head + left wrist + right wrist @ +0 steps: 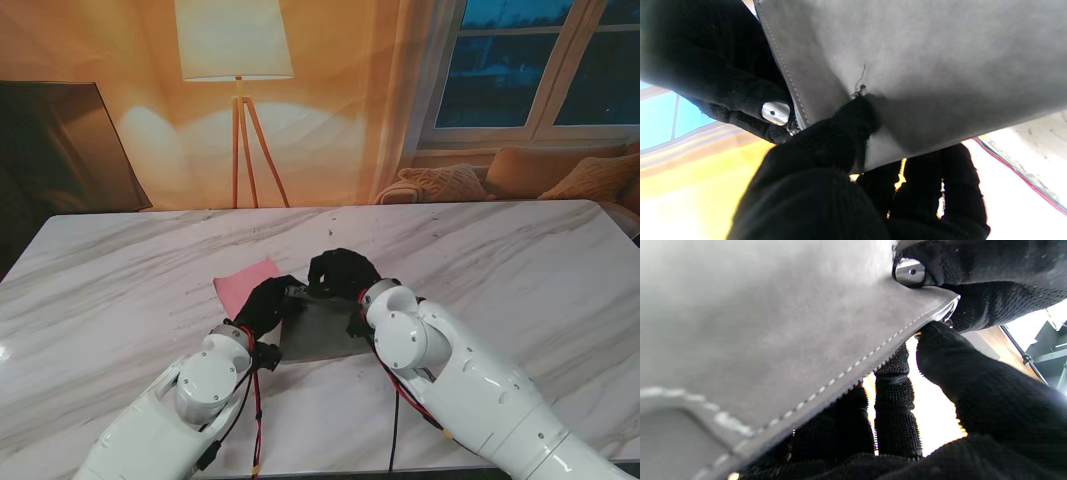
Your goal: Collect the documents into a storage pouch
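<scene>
A flat grey pouch [322, 330] with white stitching is held up above the marble table [120, 290] between my two black-gloved hands. My left hand [266, 303] grips its left far corner, thumb [853, 123] pressed on the grey face [923, 60] and fingers under the edge. My right hand [341, 274] holds the far edge by the zipper end, fingers [895, 413] curled beneath the stitched edge [853, 368] of the pouch. A pink document [247, 282] lies flat on the table just left of the pouch, partly hidden by my left hand.
A floor lamp [236, 60], a dark screen [60, 150] and a sofa with cushions [520, 172] stand beyond the table's far edge. Bare marble stretches to both sides of my hands.
</scene>
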Available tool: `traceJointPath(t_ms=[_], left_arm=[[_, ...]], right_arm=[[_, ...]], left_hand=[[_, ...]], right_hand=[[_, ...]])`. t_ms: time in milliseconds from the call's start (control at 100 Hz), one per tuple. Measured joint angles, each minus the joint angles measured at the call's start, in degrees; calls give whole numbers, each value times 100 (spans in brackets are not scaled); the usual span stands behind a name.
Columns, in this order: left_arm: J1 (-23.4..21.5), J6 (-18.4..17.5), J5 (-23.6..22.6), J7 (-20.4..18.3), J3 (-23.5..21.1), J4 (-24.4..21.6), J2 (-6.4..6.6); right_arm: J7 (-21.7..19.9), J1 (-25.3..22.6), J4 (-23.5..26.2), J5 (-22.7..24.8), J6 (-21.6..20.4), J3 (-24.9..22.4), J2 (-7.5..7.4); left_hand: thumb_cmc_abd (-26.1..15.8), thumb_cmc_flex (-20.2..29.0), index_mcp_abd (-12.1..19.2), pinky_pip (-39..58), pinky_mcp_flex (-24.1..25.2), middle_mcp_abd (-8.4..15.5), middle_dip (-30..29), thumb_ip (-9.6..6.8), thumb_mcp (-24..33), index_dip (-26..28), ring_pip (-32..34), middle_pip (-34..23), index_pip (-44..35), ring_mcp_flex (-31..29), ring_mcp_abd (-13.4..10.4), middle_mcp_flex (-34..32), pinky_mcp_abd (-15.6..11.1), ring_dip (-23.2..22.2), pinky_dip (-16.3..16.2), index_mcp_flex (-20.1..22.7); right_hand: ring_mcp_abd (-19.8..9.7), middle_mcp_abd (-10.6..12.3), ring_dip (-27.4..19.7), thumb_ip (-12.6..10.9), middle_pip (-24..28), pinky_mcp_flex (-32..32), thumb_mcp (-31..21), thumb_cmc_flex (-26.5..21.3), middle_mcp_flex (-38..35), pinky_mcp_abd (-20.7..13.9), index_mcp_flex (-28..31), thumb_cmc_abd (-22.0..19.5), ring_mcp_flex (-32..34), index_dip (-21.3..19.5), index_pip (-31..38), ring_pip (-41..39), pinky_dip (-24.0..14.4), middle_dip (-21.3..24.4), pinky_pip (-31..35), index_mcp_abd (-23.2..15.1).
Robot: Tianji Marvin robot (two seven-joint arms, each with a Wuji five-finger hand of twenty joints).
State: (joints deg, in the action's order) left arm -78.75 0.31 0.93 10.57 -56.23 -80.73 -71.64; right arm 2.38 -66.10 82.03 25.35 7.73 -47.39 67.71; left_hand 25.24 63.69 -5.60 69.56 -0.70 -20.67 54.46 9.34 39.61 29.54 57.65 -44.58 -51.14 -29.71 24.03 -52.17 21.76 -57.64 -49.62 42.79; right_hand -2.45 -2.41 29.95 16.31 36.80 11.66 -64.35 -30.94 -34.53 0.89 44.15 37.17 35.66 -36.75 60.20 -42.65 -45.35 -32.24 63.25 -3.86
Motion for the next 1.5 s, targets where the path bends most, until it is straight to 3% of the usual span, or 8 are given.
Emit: traceJointPath(t_ms=[160, 270, 420, 570, 740, 850, 1100, 1500], left_arm=[[14, -66, -53, 15, 7, 37, 0], [21, -156, -197, 36, 10, 57, 4], [25, -184, -289, 42, 4, 57, 13], [21, -219, -287, 76, 3, 56, 14], [20, -242, -276, 87, 9, 46, 14], [20, -233, -266, 44, 5, 26, 15], [20, -91, -219, 53, 17, 15, 13], [57, -72, -165, 89, 31, 57, -6]], right_arm=[[-126, 1, 30, -18, 63, -18, -14], [-317, 1, 68, -149, 164, -44, -33], [-1066, 35, 194, -277, 208, -81, -149], [-1448, 159, 286, -102, 196, -1, -318], [-1311, 125, 361, -108, 182, -20, -355], [-979, 18, 368, -99, 165, -46, -319], [-574, -228, 459, -288, 271, -161, -169], [-259, -365, 579, -155, 270, -309, -111]], left_hand=[[0, -59, -43, 0, 10, 4, 4, -3, 62, -40, -56, 51, 15, 0, 0, 0, -2, 14, 63, -4], [0, -80, -43, -8, 65, 51, 4, -2, 68, -43, -125, 113, 15, 59, 0, 0, -23, 63, 126, -4], [6, -89, -39, -9, 68, 55, 18, -2, 69, -46, -135, 228, 15, 59, 0, 0, -24, 67, 132, -4], [11, -104, -37, -9, 68, 55, 29, -2, 97, -46, -137, 242, 15, 59, 0, 0, -25, 68, 136, -4], [71, -165, 89, -9, 68, 56, 74, -3, 161, -26, -138, 242, -60, 59, 0, -4, -25, 68, 138, 45], [73, -168, 137, -9, 68, 57, 93, -2, 162, -33, -135, 242, -73, 59, 0, -4, -25, 69, 138, 28], [196, -238, 56, -9, 68, 59, 94, -2, 227, -35, -131, 245, -73, 59, 0, -4, -26, 69, 138, 18], [191, -261, 10, 4, 68, 66, 115, 1, 229, 4, -40, 181, -73, 59, 0, -4, -26, 14, 138, -2]], right_hand=[[6, -17, 0, -2, -23, 8, 0, 55, 5, 0, -472, 5, 1, -21, -454, -51, 0, 0, 65, 21], [15, -93, 0, -581, -94, -77, -3, 609, 302, 0, -1010, -71, -78, -227, -2016, -53, 23, -5, 71, 254], [36, -105, 0, -666, -310, -216, 248, 908, 544, 0, -1485, -65, -184, 86, -3111, 85, 44, 10, -20, 448], [91, -160, 0, -666, -717, -321, 403, 1037, 680, 42, -1209, -65, -422, 265, -3268, 252, 44, 122, -209, 578], [91, -208, 10, -666, -723, -286, 410, 999, 607, 50, -321, -58, -439, 40, -2811, 324, 44, 134, -232, 597], [91, -208, 11, -178, -541, -179, 384, 661, 355, 54, -309, 107, -342, -88, -1434, 269, 23, 125, -249, 583], [92, -199, 13, -125, -230, -74, 275, 476, 226, 55, -185, 160, -212, -254, 47, 1, 22, 74, -70, 598], [300, -303, 224, -40, 204, 835, 334, -532, -1195, 179, -179, -400, 1157, -184, 4, -1050, 16, -176, 1066, 210]])
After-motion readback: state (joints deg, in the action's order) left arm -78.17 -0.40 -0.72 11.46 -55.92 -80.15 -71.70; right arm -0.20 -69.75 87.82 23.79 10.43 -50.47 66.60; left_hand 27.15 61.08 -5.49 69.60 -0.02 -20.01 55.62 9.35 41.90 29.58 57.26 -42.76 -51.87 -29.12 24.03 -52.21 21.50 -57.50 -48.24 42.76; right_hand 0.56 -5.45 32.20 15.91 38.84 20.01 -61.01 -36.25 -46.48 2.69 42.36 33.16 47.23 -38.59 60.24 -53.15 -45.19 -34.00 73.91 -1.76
